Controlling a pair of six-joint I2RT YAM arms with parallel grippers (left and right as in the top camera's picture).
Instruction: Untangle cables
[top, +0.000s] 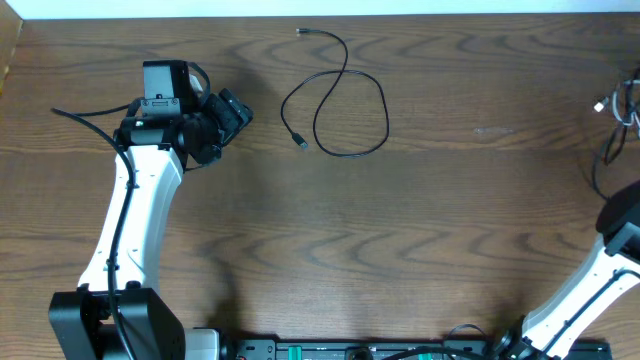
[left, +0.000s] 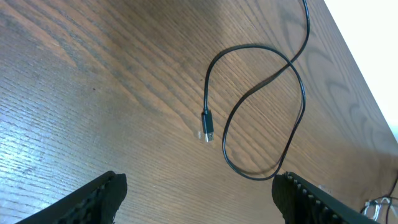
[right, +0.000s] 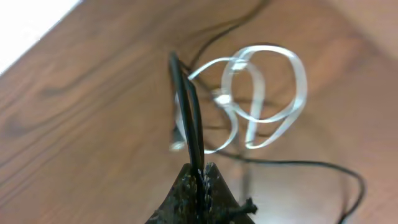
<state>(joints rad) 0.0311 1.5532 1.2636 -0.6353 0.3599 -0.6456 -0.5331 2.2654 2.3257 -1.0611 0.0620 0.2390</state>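
The remaining tangle (top: 620, 120) sits at the far right of the tabletop (top: 450, 220), partly cut off by the edge of the overhead view. In it, the white cable (right: 273, 87) coils in loose loops that cross thin black strands. The right end effector (right: 199, 180) is pressed together, pinching a held black cable (right: 188, 112), which rises from its tips as two strands side by side, just beside the white loops.

This looks like a separation step, drawing one black strand out of the knot. The next move probably calls for opening the right end effector and letting the black cable go.

Well to the left, a free black cable (top: 350, 100) lies alone in an open curl, its plug (left: 208, 127) flat on the wood; it seems done. The left end effector (left: 199, 183) hovers near it, fingers spread wide and holding nothing.

The far end of the free cable lies near the tabletop's far edge. The broad bare wood between it and the tangle gives the best room for laying out a strand.
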